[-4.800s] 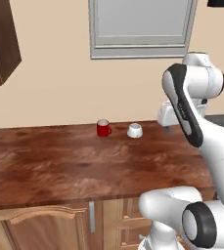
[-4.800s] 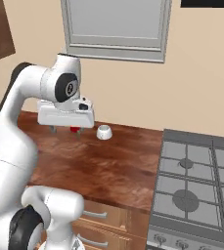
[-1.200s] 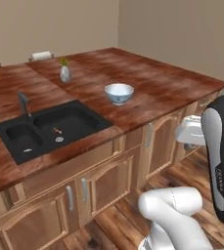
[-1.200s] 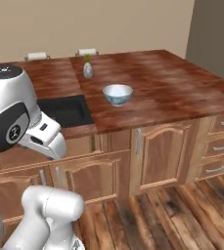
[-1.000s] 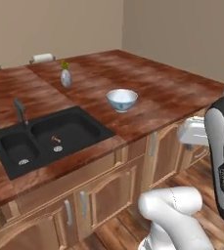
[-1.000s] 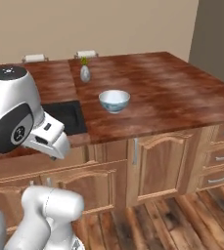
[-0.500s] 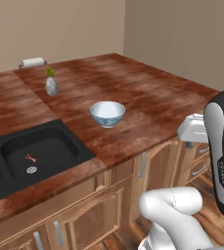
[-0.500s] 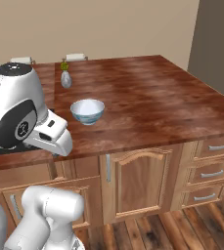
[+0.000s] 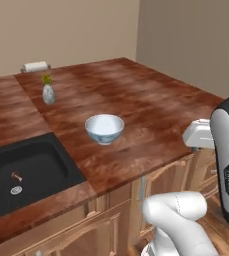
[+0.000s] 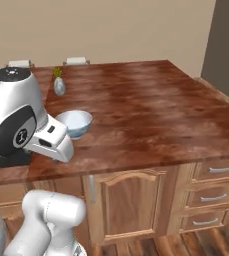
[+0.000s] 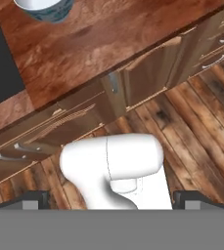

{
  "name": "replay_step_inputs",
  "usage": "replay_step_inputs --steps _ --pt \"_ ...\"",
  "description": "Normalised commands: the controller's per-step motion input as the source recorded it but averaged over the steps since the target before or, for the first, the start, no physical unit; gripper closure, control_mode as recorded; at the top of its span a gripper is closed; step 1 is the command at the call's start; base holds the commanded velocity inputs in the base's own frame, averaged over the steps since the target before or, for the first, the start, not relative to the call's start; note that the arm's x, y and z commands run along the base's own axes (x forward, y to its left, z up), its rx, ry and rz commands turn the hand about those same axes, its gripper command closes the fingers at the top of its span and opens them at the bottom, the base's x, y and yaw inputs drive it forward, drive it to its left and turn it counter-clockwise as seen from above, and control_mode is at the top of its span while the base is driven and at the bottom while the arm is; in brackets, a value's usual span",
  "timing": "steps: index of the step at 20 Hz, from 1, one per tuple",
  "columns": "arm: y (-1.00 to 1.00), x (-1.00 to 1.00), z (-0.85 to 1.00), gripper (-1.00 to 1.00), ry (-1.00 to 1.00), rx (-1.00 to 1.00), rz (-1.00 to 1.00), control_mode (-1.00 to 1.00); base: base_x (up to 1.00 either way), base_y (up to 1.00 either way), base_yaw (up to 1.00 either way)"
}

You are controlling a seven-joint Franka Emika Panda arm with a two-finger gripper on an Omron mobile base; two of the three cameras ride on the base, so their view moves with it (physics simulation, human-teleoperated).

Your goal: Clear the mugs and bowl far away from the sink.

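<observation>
One bowl (image 9: 104,128) sits upright on the wooden counter (image 9: 151,107), just beside the black sink (image 9: 28,172) and a little in from the front edge; the right base view shows it (image 10: 74,123) close behind the arm's white body. It seems untouched, so clearing it is probably the step in hand. No mugs appear on this stretch of counter, so whether they are done cannot be told. A small grey vase (image 9: 48,94) with a green sprig stands farther back, and a paper roll (image 9: 35,66) lies at the far edge. The gripper (image 11: 111,199) hangs above counter height, out in front of the counter's edge, pointed at the floor, fingers (image 11: 33,199) spread as wide as they go and holding nothing. Reaching forward and down to the bowl and carrying it toward the far right end of the counter both look still ahead.
</observation>
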Motion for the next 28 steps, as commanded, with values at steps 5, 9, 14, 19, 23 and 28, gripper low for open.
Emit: replay_step_inputs --steps 5,9,14,19,23,28 --pt "0.0 0.0 0.0 -1.0 0.0 0.0 0.0 1.0 0.83 -0.37 0.34" --pt "0.0 0.0 0.0 -1.0 0.0 0.0 0.0 1.0 0.76 -0.09 0.31" --pt "0.0 0.0 0.0 -1.0 0.0 0.0 0.0 1.0 0.44 -0.07 0.29" --pt "0.0 0.0 0.0 -1.0 0.0 0.0 0.0 1.0 0.33 -0.13 0.31" --pt "0.0 0.0 0.0 -1.0 0.0 0.0 0.0 1.0 0.44 -0.07 0.29" --pt "-0.05 0.72 -0.08 -1.0 0.07 0.17 0.24 -1.0 0.0 0.0 0.0"
